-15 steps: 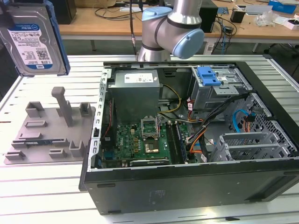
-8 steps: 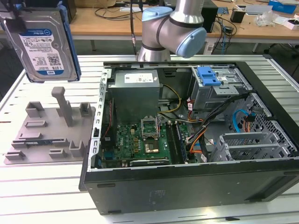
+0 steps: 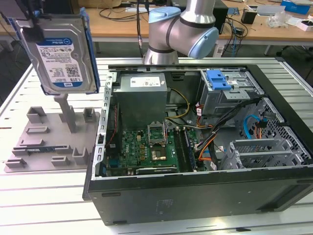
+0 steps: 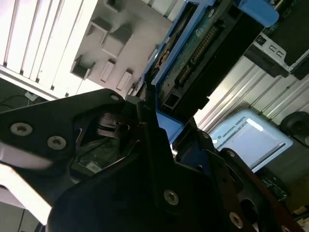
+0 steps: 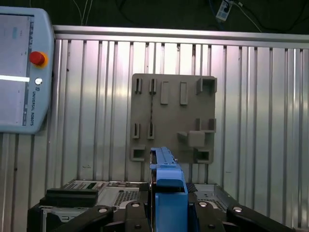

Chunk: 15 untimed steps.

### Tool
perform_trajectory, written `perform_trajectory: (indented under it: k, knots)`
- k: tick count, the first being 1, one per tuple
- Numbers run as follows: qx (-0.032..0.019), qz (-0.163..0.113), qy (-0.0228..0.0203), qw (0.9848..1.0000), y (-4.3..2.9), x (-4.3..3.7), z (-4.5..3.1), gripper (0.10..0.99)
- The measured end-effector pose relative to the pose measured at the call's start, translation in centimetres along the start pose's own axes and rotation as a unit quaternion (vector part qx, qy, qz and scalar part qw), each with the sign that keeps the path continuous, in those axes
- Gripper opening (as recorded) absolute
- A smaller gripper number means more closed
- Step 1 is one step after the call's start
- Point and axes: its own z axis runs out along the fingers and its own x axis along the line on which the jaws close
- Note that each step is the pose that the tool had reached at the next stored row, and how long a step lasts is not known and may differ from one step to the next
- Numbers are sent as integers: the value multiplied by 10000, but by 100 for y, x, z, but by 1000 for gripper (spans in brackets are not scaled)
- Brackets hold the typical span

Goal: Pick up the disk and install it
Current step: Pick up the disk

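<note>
Above grey fixture plate [image 3: 49, 147], disk [image 3: 61, 54] clamped between fingers [image 4: 147, 133].

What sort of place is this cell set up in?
Probably a robotics lab or test workshop. An open computer case sits on a slatted metal table by the robot arm, with cable-strewn wooden desks behind. The gripper holds the disk aloft.
</note>
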Motion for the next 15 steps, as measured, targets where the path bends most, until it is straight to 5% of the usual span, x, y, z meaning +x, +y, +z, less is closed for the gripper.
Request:
perform_trajectory:
  k: [15]
  knots:
    - [-22, 0, -1, 10000, -622, 496, -37, 369]
